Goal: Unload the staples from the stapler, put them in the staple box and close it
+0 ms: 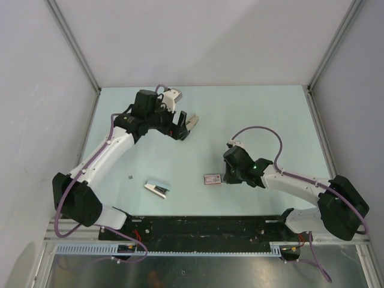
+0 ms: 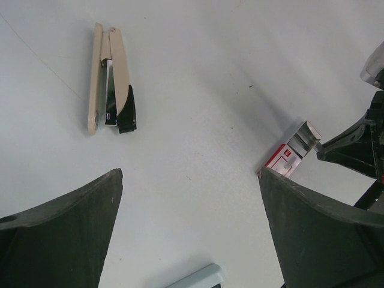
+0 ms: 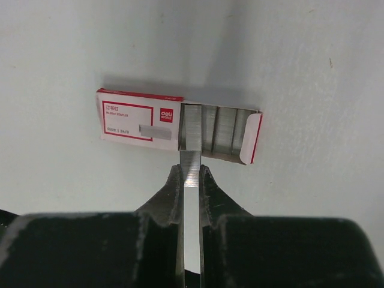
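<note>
The left gripper (image 1: 186,125) hangs spread wide and empty, well beyond the staple box (image 1: 212,177). The stapler (image 1: 157,188) (beige, black-tipped) lies well beyond that box. The right gripper (image 3: 191,177) clamps the staples (image 3: 191,135), their far end in the box's open tray.

Near end of staples (image 3: 191,141) hidden inside right gripper (image 3: 190,174); dark speck (image 1: 130,177) unidentifiable.

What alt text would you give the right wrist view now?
The right gripper pinches a grey staple strip whose far end sits at the open tray of a red-and-white staple box, beside more strips. The box lies on a pale table.
</note>
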`<state>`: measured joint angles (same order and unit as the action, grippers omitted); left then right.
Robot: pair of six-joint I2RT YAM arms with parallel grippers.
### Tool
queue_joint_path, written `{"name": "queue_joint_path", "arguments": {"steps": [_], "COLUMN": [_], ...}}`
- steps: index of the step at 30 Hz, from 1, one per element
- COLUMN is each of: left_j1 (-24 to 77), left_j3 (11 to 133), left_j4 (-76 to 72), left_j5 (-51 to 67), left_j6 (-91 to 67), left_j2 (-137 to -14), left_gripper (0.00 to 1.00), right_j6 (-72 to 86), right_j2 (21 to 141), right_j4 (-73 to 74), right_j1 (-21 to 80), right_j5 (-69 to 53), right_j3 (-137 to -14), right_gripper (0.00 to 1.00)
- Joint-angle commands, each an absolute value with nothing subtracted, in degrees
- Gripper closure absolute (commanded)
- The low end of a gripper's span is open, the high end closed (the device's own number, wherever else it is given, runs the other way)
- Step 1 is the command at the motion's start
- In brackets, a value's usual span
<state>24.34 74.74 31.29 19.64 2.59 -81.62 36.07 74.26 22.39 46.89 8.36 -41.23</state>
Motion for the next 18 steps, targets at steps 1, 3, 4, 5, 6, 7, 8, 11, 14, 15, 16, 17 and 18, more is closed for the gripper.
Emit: {"name": "queue_joint_path", "arguments": {"steps": [1, 3, 4, 5, 6, 7, 8, 11, 14, 15, 16, 17, 18], "left_j1": [24.7, 24.7, 24.7, 24.7, 24.7, 24.7, 24.7, 24.9, 25.0, 25.0, 25.0, 25.0, 25.1], "left_j3": [74.8, 74.9, 74.9, 74.9, 74.9, 74.9, 75.0, 75.0, 75.1, 75.1, 75.1, 75.2, 75.2], "left_j4": [31.6, 31.7, 31.7, 31.7, 31.7, 31.7, 31.7, 31.7, 31.7, 31.7, 31.7, 31.7, 31.7], "left_j5": [20.4, 20.6, 20.7, 20.7, 20.8, 20.9, 20.9, 20.8, 20.8, 20.8, 20.9, 20.9, 21.0], "left_j6": [4.6, 4.6, 4.6, 4.6, 4.6, 4.6, 4.7, 4.8, 4.8, 4.8, 4.7, 4.8, 4.8], "left_j2": [-79.3, -79.3, -79.3, -79.3, -79.3, -79.3, -79.2, -79.3, -79.4, -79.4, -79.5, -79.6, -79.6], "left_gripper": [0.0, 0.01, 0.01, 0.0, 0.0, 0.0, 0.0, 0.0, 0.01, 0.01, 0.01, 0.01, 0.0], "right_j6": [37.2, 36.9, 36.6, 36.4, 36.1, 35.9, 35.7, 35.1, 34.6, 34.4, 34.2, 34.0, 33.8], "right_j2": [75.7, 76.1, 76.3, 76.5, 76.5, 76.6, 76.8, 77.3, 77.9, 78.1, 78.2, 78.4, 78.7], "right_j4": [22.8, 22.7, 22.5, 22.4, 22.3, 22.2, 22.1, 21.9, 21.6, 21.4, 21.3, 21.1, 21.0], "right_j1": [47.1, 47.1, 47.0, 47.0, 46.9, 46.8, 46.7, 46.2, 45.6, 45.4, 45.2, 45.0, 44.9], "right_j5": [10.8, 10.7, 10.7, 10.8, 10.7, 10.6, 10.5, 10.2, 9.8, 9.6, 9.5, 9.4, 9.3], "right_j3": [-41.6, -41.7, -41.7, -41.7, -41.7, -41.8, -41.9, -42.1, -42.2, -42.3, -42.4, -42.5, -42.6], "right_gripper": [1.0, 1.0, 1.0, 1.0, 1.0, 1.0, 1.0, 1.0, 1.0, 1.0, 1.0, 1.0, 1.0]}}
